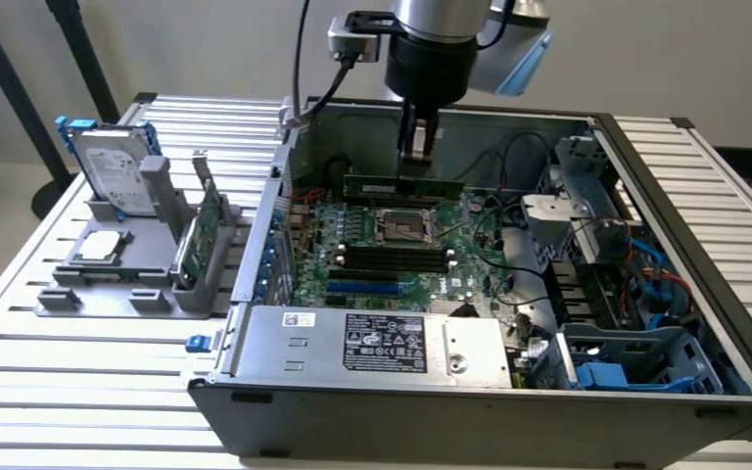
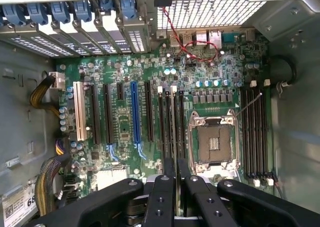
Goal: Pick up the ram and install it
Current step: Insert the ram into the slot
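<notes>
Inside the open computer case (image 1: pixel 664 186) my gripper (image 1: pixel 414 168) hangs over the motherboard (image 1: pixel 376 245), shut on the ram (image 1: pixel 402 184). The ram is a long narrow green stick held level by its top edge, a little above the board behind the CPU socket (image 1: pixel 399 226). In the wrist view the two black fingers (image 2: pixel 161 197) clamp the ram (image 2: pixel 177 187) edge-on. Beyond them lie the black memory slots (image 2: pixel 170 122) beside the CPU socket (image 2: pixel 216 142), and a second bank of slots (image 2: pixel 255 132) on the socket's other side.
A grey holder (image 1: pixel 102 289) on the exterior view's left carries a silver hard drive with a blue frame (image 1: pixel 113 171), a broader green card (image 1: pixel 200 240) and a CPU chip (image 1: pixel 99 245). The power supply (image 1: pixel 376 343), drive cages (image 1: pixel 637 357) and loose cables (image 1: pixel 533 264) crowd the case.
</notes>
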You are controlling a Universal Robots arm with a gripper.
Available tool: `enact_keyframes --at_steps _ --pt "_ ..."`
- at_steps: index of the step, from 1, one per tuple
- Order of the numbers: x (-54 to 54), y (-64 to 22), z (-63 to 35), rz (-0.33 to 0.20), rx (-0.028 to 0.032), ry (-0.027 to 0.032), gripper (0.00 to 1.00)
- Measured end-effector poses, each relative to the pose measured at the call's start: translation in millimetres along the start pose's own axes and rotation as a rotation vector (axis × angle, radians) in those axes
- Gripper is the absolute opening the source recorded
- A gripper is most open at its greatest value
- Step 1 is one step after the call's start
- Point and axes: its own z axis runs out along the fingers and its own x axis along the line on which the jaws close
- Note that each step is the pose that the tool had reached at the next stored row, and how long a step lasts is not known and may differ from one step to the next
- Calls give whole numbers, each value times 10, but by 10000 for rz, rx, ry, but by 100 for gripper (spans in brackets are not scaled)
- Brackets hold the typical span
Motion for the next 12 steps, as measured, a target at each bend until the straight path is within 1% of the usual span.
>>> enact_keyframes --at_steps 6,12 --pt "2 -5 109 131 2 -5 14" --pt "43 -14 217 174 3 -8 14"
